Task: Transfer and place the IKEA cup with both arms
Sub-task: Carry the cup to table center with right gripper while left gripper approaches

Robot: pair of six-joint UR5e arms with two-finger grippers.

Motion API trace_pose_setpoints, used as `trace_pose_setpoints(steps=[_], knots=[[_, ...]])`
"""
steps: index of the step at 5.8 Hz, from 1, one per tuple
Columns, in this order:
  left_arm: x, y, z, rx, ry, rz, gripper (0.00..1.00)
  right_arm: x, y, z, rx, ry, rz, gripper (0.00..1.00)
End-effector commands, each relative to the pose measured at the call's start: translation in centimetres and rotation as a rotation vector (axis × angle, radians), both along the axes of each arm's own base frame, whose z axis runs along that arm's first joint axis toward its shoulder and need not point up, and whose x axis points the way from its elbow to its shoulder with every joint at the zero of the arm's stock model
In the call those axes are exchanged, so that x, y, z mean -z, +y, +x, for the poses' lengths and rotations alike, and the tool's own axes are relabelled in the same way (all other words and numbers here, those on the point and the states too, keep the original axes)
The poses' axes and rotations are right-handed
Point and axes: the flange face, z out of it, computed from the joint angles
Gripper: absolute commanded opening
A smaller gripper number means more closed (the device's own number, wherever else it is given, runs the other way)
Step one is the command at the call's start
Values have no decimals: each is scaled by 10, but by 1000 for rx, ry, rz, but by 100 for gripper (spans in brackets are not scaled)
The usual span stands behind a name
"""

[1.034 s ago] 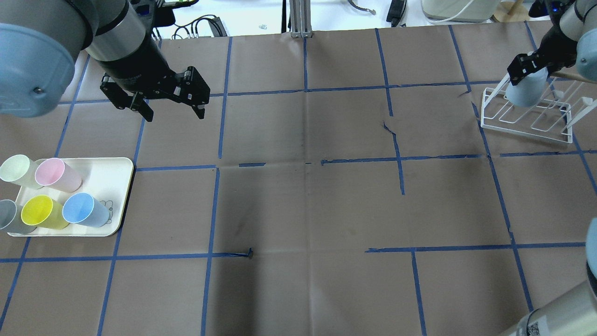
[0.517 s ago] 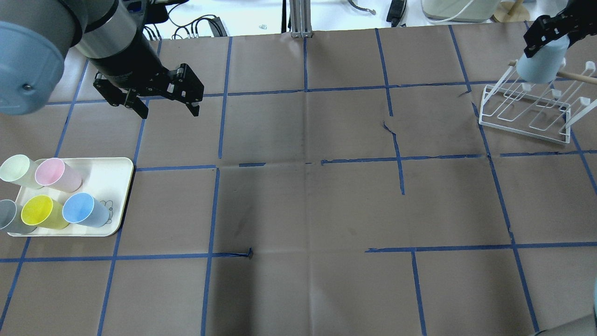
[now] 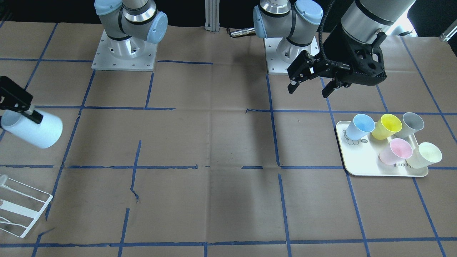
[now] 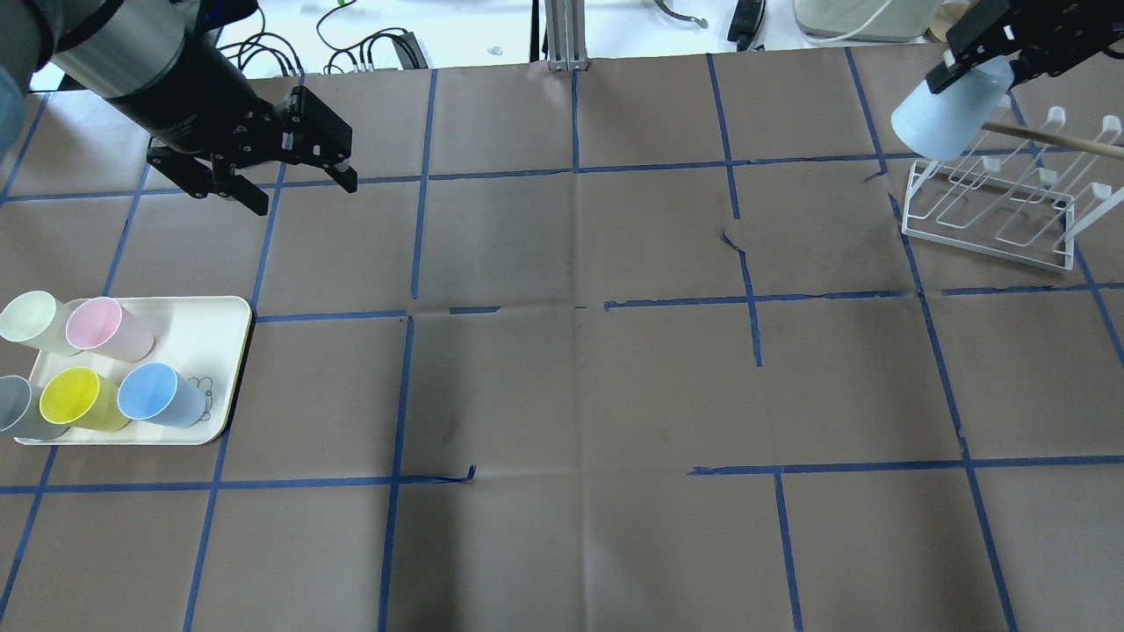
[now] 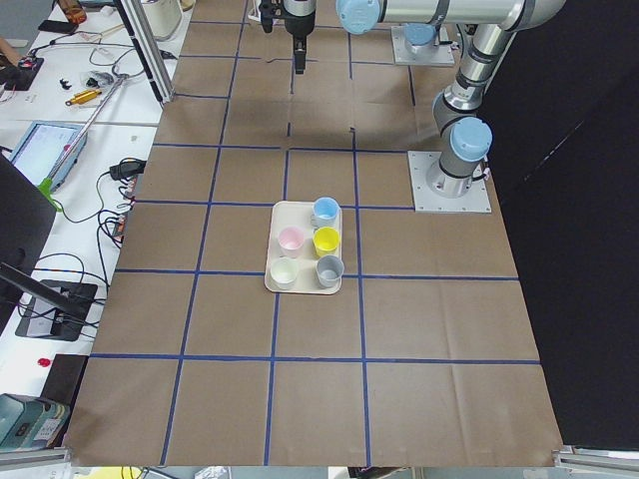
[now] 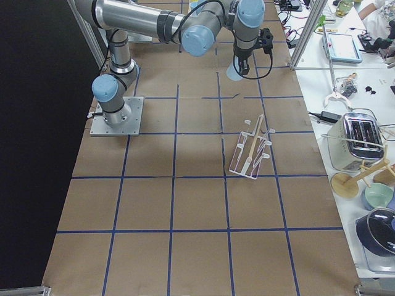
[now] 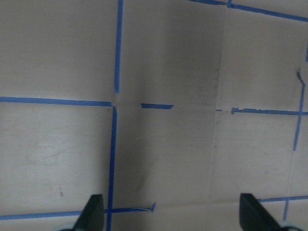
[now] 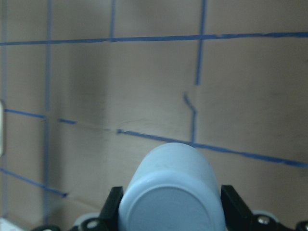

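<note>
Right wrist view: IKEA cup [image 8: 171,192] fills the lower centre, closed base toward the lens, a black finger on either side. Overhead view adds context. At upper right, the right end effector [image 4: 975,68] is clamped on the tilted cup, off the tabletop [image 4: 571,395] near the white rack [image 4: 992,230]. At upper left, the left end effector [image 4: 303,193] is spread wide and empty, its arm angled down.

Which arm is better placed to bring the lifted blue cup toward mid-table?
Right: the right gripper is shut on the IKEA cup, held in the air; the left gripper hangs open and empty, far away.
</note>
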Motion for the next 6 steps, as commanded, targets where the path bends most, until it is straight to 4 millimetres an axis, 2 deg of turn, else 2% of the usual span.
trace_pose_setpoints(steps=[1, 2, 4, 5, 6], knots=[[8, 1, 22, -2, 207, 37, 98, 3, 20, 39, 133, -480, 201, 64], [25, 0, 25, 4, 349, 30, 98, 7, 23, 57, 167, -618, 241, 65], [41, 1, 11, -40, 592, 25, 98, 77, 38, 146, 160, -895, 216, 65], [50, 2, 2, -75, 733, 25, 98, 100, 49, 185, 194, -984, 226, 65], [54, 5, 0, -81, 753, 30, 98, 110, 56, 207, 204, -1017, 242, 65]])
